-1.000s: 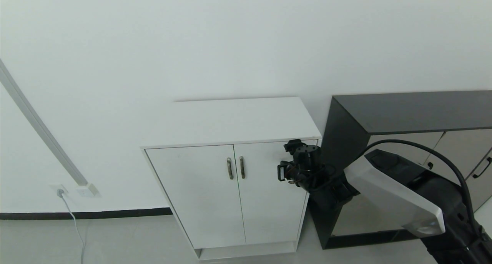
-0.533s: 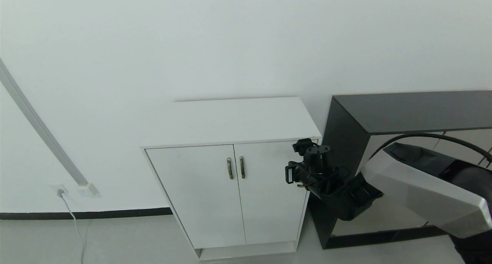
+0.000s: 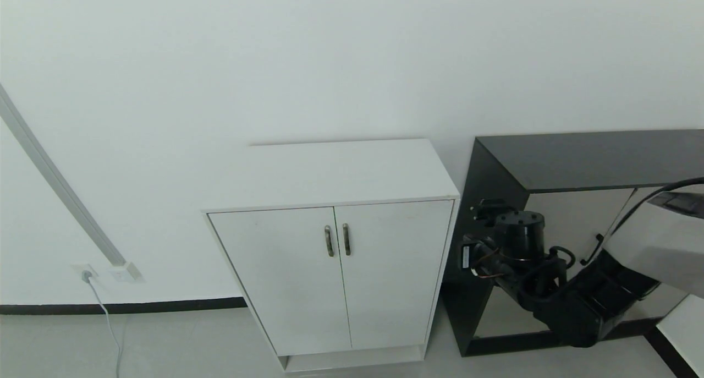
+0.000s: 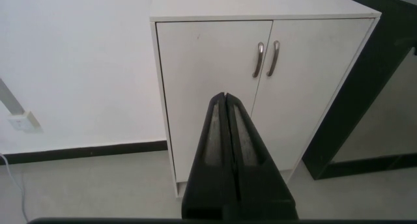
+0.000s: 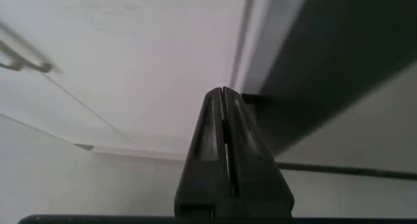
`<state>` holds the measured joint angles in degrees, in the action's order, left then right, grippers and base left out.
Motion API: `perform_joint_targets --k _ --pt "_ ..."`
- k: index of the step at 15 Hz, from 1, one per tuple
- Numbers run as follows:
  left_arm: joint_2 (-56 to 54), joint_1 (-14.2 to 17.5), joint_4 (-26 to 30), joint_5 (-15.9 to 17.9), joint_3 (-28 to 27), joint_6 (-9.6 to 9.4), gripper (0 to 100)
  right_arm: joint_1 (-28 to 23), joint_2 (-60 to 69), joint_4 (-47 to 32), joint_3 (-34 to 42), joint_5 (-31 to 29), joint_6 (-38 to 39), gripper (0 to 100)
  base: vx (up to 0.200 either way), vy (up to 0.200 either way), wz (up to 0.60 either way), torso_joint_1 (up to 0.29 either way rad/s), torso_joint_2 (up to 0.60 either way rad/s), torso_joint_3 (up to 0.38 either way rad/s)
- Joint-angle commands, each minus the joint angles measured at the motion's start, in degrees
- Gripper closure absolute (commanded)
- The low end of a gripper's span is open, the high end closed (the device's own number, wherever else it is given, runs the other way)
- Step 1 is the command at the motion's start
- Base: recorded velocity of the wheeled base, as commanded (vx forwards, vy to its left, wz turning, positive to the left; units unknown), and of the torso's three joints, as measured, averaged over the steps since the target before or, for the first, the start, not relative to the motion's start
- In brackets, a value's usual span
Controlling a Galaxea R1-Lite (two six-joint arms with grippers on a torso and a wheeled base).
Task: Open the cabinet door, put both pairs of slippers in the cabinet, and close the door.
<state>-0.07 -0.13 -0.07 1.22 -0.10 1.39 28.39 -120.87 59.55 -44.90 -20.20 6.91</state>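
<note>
The white cabinet [image 3: 330, 246] stands against the wall with both doors shut. Its two metal handles [image 3: 337, 240] meet at the middle. My right arm's wrist [image 3: 511, 246] hangs to the right of the cabinet, in front of the black unit. In the right wrist view my right gripper [image 5: 225, 94] is shut on nothing and points at the seam between the white cabinet's side [image 5: 150, 61] and the black unit. My left gripper [image 4: 225, 97] is shut and empty, well back from the cabinet [image 4: 208, 74], below and left of its handles [image 4: 266, 58].
A black cabinet [image 3: 550, 163] with plain grey doors stands right beside the white one. A wall socket with a cable [image 3: 85, 273] and a slanted cable duct [image 3: 55, 185] are on the left wall. Bare floor [image 3: 165, 345] lies before the cabinet.
My right arm has swung to the right, from in front of the white cabinet's right door to in front of the black unit. The doors stay shut.
</note>
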Motion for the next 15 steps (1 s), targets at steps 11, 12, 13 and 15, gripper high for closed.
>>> perform_joint_targets --k 11,12,13,15 --pt "0.07 -0.04 -0.01 0.01 0.01 0.02 100 -13.01 39.57 1.88 38.13 -4.67 -6.65 100 0.0 0.0 0.0 0.0 0.0 0.0" --pt "0.07 -0.04 -0.01 0.01 0.01 0.02 100 -14.07 42.73 1.62 39.89 -4.5 -7.62 100 0.0 0.0 0.0 0.0 0.0 0.0" --pt "0.07 -0.04 -0.01 0.01 0.01 0.02 100 -14.94 45.64 1.09 41.12 -4.32 -8.49 100 0.0 0.0 0.0 0.0 0.0 0.0" --pt "0.07 -0.04 -0.01 0.01 0.01 0.02 100 -15.91 52.75 -2.77 42.61 -2.48 -8.93 100 0.0 0.0 0.0 0.0 0.0 0.0"
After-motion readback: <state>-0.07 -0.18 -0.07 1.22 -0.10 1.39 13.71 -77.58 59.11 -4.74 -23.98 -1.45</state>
